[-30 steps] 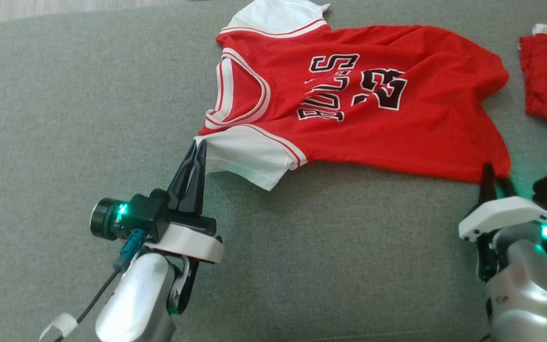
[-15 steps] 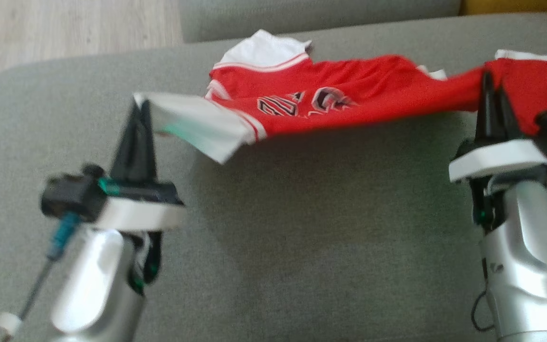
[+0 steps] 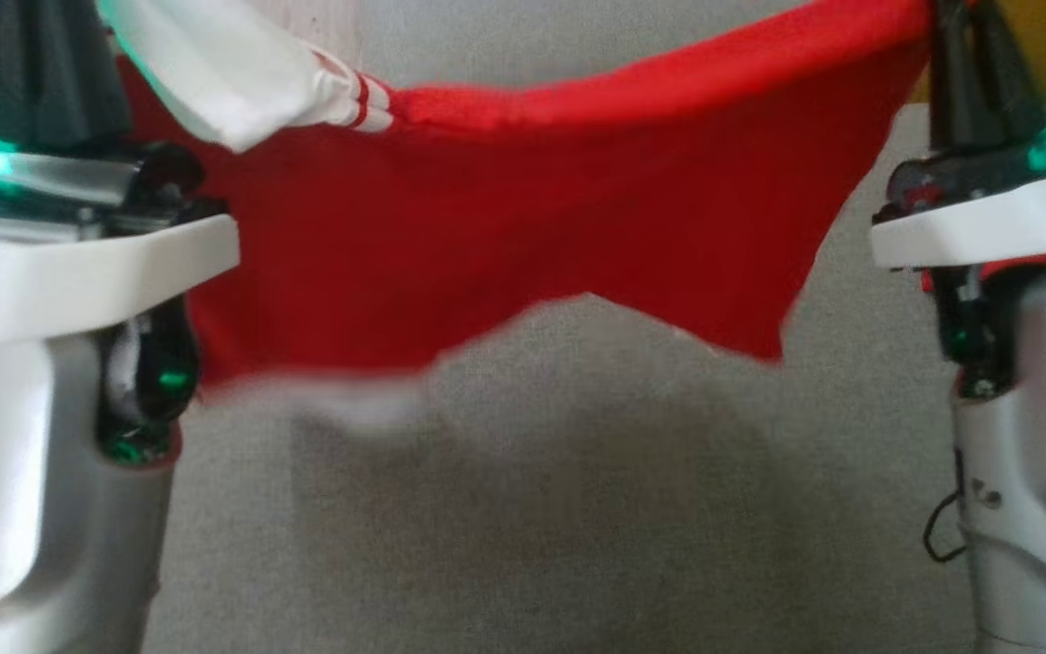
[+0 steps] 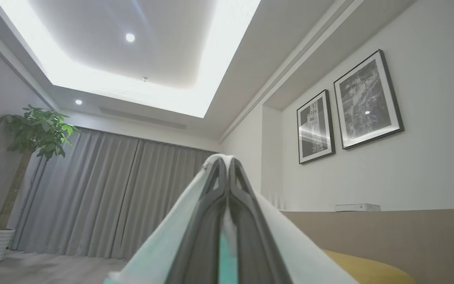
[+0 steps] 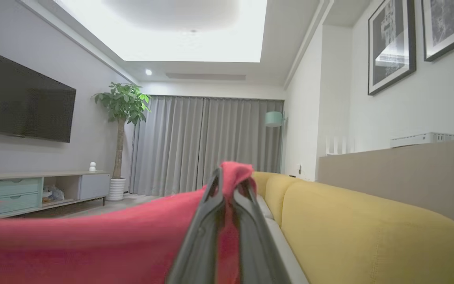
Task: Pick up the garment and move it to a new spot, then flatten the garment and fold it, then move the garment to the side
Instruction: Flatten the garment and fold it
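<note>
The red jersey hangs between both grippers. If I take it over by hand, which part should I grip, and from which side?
Probably the taut top edge of the red jersey, midway between the left gripper and right gripper, reaching from above. It runs nearly straight and free there, while the lower edge hangs loose and blurred.
</note>
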